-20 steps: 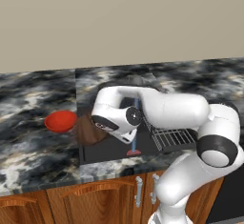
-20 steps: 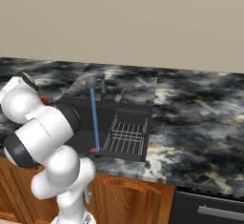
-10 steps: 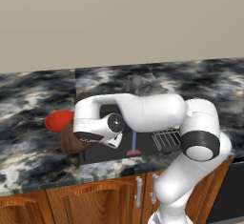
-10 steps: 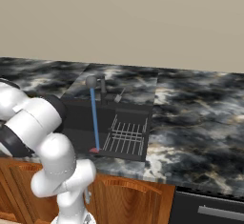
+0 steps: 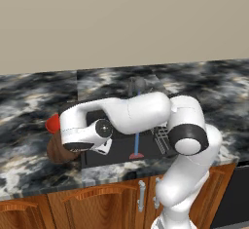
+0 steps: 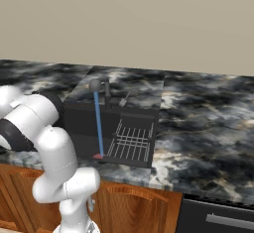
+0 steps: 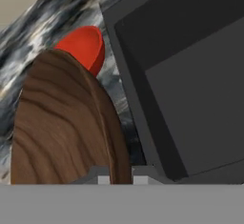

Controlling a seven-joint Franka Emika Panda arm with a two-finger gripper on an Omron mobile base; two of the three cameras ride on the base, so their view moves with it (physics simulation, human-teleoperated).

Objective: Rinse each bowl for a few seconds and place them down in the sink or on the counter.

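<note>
The dark brown wood-grain bowl [image 7: 62, 127] stands tilted on edge, its rim pinched in my gripper [image 7: 119, 178], which is shut on it. In the left base view this bowl [image 5: 58, 151] is over the counter [image 5: 29, 101] just left of the sink [image 5: 121, 147], half hidden by my hand. The red bowl [image 5: 52, 123] sits on the counter right behind it, and the hand view has it [image 7: 83, 46] beyond the brown rim. The sink's dark basin [image 7: 190, 75] lies to the right of both bowls.
A thin blue stream of water [image 6: 97, 123] falls from the grey faucet [image 6: 99, 86] into the sink [image 6: 84, 123]. A wire rack [image 6: 131, 140] lies in the basin's right half. The counter [image 6: 208, 123] runs on to the right, with wooden cabinets below.
My arm has swung left and a little forward, carrying the brown bowl away from the sink's left edge to over the counter in front of the red bowl.
</note>
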